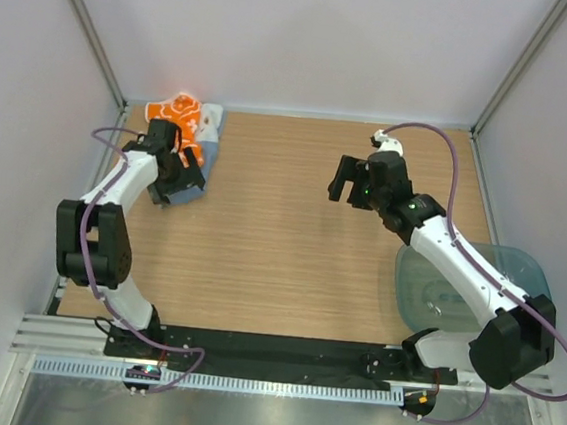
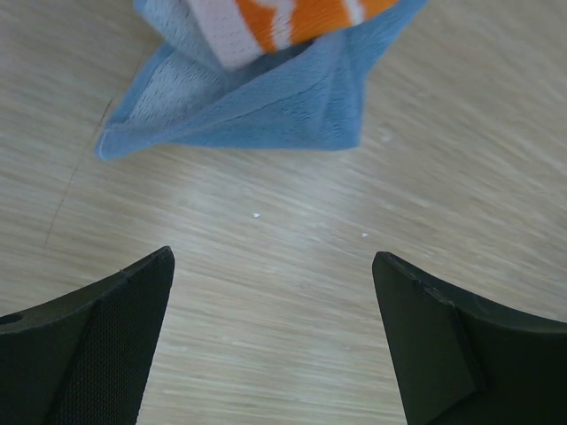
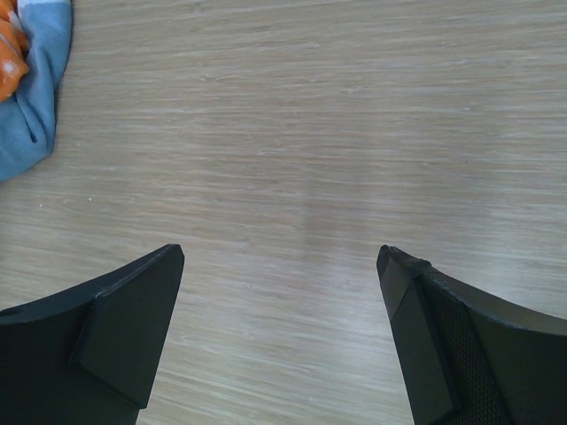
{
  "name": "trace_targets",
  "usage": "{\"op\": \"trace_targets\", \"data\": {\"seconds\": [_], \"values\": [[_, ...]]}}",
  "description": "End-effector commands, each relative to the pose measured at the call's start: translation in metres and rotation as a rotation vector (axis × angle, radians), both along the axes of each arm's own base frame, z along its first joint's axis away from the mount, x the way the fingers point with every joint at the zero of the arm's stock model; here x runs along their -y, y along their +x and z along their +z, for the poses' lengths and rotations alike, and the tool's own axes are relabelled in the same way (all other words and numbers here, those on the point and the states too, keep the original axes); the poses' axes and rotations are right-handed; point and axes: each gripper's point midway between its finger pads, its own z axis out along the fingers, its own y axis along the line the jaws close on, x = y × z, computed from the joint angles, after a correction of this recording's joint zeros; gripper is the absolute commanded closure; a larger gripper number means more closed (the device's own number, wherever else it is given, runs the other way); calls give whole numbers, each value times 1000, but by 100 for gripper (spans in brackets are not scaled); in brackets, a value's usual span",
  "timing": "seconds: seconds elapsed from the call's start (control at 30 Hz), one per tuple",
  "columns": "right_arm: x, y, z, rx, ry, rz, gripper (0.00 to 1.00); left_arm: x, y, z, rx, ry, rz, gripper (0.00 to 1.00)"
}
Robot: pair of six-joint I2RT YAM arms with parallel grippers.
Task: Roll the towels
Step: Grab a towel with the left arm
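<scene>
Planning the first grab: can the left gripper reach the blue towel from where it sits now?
Probably yes. The left gripper is open, with only bare table between its fingers and the near edge of the blue towel. The orange-patterned towel lies on top of it, further back.

- No text, label, brand, number or sign can be read in any view.
- The white cloth towel with the bright orange pattern shows only blotches, nothing legible.
</scene>
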Motion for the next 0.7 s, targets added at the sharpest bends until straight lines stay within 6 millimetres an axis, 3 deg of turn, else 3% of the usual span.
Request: {"op": "trace_targets", "data": {"seconds": [0.0,0.2,0.37,0.43,0.5,0.67], "values": [[-2,-10,-2,-17,5,23,0,-10,1,10,-23,34,43,6],[0,-16,-13,-33,4,30,0,-26,19,-16,-72,109,84,5],[2,-19,-17,-42,-17,42,0,-41,32,-26,-40,179,100,0],[1,-19,-19,-45,-19,44,0,-39,37,-35,-47,170,93,0],[-1,-19,-20,-54,-16,56,0,-57,42,-41,-44,150,139,0],[1,-19,-21,-58,-32,60,0,-55,46,-66,-70,80,145,2]]}}
